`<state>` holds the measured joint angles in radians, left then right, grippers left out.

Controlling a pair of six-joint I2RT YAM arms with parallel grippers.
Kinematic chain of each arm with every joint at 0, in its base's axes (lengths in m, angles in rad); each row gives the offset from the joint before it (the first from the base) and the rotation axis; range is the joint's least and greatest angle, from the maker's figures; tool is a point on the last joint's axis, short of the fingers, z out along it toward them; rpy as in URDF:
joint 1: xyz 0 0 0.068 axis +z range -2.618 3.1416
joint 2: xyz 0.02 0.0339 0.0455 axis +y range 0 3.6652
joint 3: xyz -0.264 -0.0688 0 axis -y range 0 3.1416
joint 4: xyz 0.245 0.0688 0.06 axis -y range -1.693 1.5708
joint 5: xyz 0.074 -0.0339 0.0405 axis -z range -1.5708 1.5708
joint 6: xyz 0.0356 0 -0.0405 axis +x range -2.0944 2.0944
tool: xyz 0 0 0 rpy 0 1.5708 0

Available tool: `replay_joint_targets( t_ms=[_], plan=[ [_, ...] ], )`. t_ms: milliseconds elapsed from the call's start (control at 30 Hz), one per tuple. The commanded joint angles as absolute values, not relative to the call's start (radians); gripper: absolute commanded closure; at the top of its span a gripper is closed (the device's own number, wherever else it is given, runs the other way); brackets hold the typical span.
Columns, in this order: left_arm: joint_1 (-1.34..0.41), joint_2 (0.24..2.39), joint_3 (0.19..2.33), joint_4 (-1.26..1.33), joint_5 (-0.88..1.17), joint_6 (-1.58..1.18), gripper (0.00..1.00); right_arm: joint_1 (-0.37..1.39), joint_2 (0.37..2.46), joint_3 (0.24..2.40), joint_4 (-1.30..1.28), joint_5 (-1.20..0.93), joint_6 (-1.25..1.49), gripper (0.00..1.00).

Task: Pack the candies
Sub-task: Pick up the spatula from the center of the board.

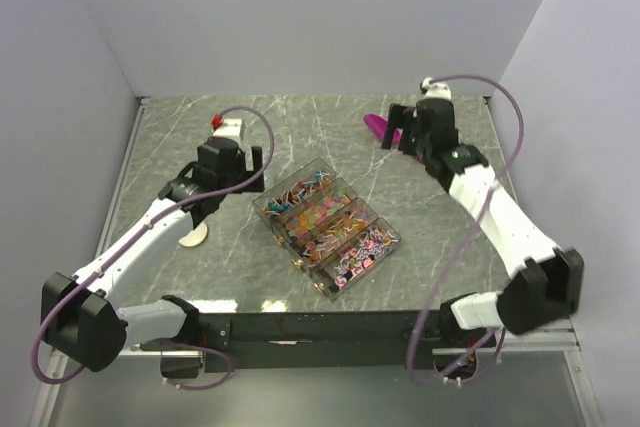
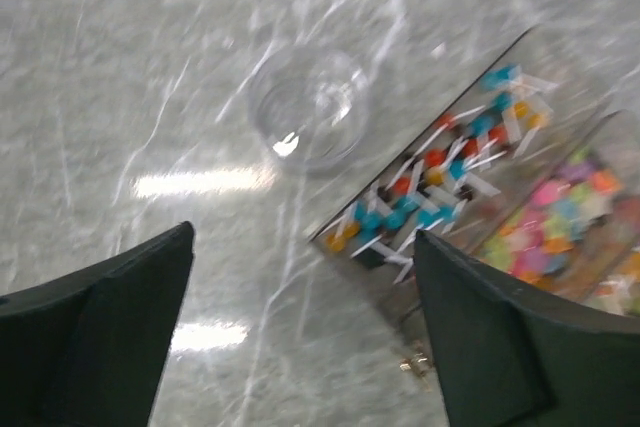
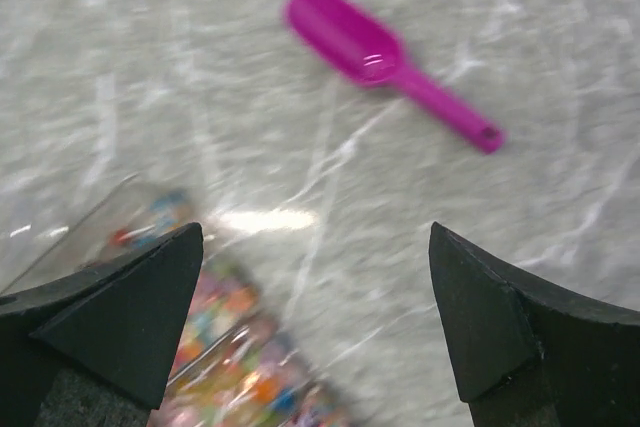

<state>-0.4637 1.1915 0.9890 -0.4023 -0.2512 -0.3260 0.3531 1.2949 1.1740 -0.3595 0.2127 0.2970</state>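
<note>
Right gripper [image 3: 315, 237] is hanging wide open and empty, the magenta scoop [image 3: 385, 57] lying ahead at one o'clock, handle trailing toward four, candies [image 3: 225, 322] sitting in the clear box [image 1: 289, 184] at eight, left gripper [image 2: 303, 237] gaping empty farther off.

White arms [image 1: 500, 217] with black joints [image 1: 545, 292], purple cables [image 1: 520, 137].

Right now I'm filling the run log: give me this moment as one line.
left tool: open, empty | right tool: open, empty | scoop: on table, untouched | candies: in divided clear box
</note>
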Motion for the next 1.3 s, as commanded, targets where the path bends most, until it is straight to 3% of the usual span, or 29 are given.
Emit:
replay_joint_targets(
  t_ms=[0, 267, 433, 467, 533, 1033, 1267],
  plan=[
    [-0.460, 1.145, 0.911, -0.325, -0.319, -0.337, 0.01, 0.259, 1.440, 1.313, -0.396, 0.115, 0.168, 0.00],
    [-0.459, 1.085, 0.845, -0.290, -0.437, -0.325, 0.00, 0.157, 1.897, 1.711, -0.551, -0.035, -0.063, 0.02],
    [-0.459, 1.086, 0.841, -0.296, -0.453, -0.330, 0.01, 0.098, 2.086, 1.862, -0.597, -0.162, -0.086, 0.18],
    [-0.459, 1.091, 0.842, -0.296, -0.449, -0.330, 0.01, 0.094, 2.104, 1.887, -0.592, -0.175, -0.090, 0.26],
    [-0.459, 1.104, 0.847, -0.299, -0.453, -0.328, 0.00, 0.084, 2.143, 1.899, -0.568, -0.199, -0.098, 0.31],
    [-0.459, 1.175, 0.853, -0.302, -0.465, -0.318, 0.01, 0.052, 2.399, 2.143, -0.624, -0.255, -0.198, 0.39],
    [-0.459, 1.195, 0.856, -0.304, -0.469, -0.313, 0.01, 0.052, 2.445, 2.174, -0.618, -0.351, -0.186, 0.54]
  ],
)
